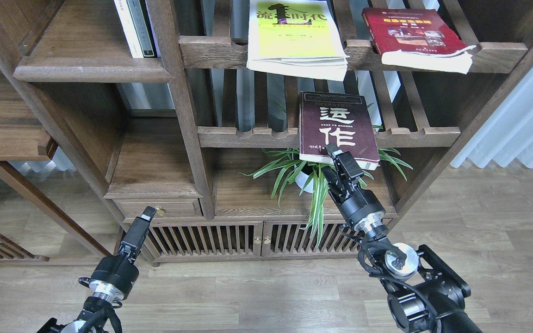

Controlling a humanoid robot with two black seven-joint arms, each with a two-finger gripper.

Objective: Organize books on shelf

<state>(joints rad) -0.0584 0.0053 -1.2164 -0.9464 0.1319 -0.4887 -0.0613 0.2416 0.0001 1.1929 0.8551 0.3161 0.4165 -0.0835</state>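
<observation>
The dark maroon book (338,127) lies flat on the middle slatted rack, its front edge hanging over the rail. The yellow-green book (294,37) and the red book (412,34) lie flat on the upper slatted rack. The solid dark-brown shelf (90,71) is at the upper left. My right gripper (329,161) is open, with its upper fingertip at the maroon book's front lower edge; I cannot tell whether it touches. My left gripper (148,213) is low at the left in front of the cabinet, seen narrow, so its fingers cannot be told apart.
Thin white and dark-green volumes (134,27) stand on the solid shelf. A potted spider plant (306,180) sits under the maroon book, right beside my right gripper. A low cabinet with slatted doors (229,238) is below. A white curtain (521,120) hangs at the right.
</observation>
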